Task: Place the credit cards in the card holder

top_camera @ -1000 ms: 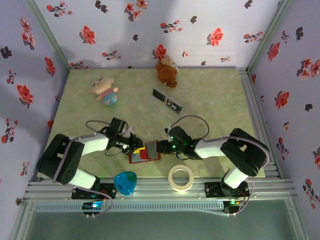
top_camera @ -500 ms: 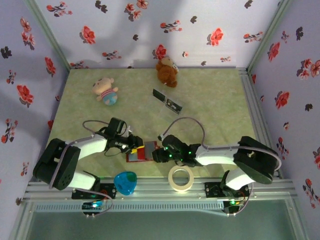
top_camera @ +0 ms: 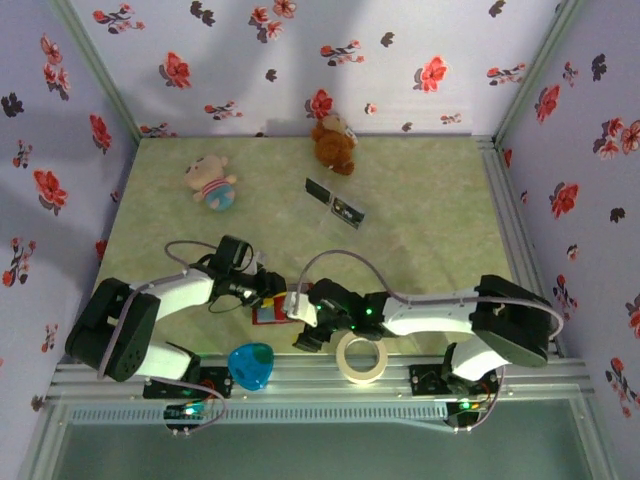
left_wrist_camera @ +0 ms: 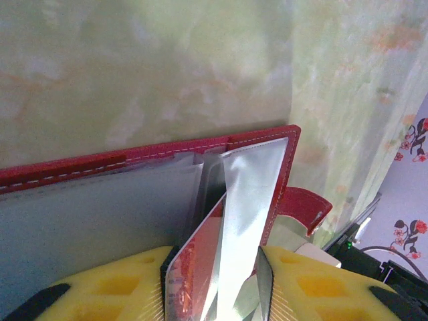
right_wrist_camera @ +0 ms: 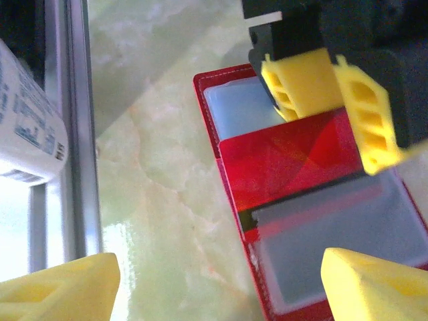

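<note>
The holder [top_camera: 268, 313] lies open near the 6 o'clock edge of the table [top_camera: 430, 200], with its grey-blue inside up. The left gripper [left_wrist_camera: 210, 284] comes to it from 9 o'clock. Its jaws stand partly apart, and a red card [left_wrist_camera: 198, 259] and a clear pocket flap [left_wrist_camera: 244, 200] stand between them; whether they really pinch these, I cannot tell. I think it is placed so to hold the pocket open and to guide the card in. The right gripper [right_wrist_camera: 217, 287] hangs at 4 o'clock of the holder, jaws wide and holding nothing, so it seems free for the next card. I count one holder and three cards: the red card, and two far cards [top_camera: 347, 210] lying just beside each other at 1 o'clock, well apart from the holder.
</note>
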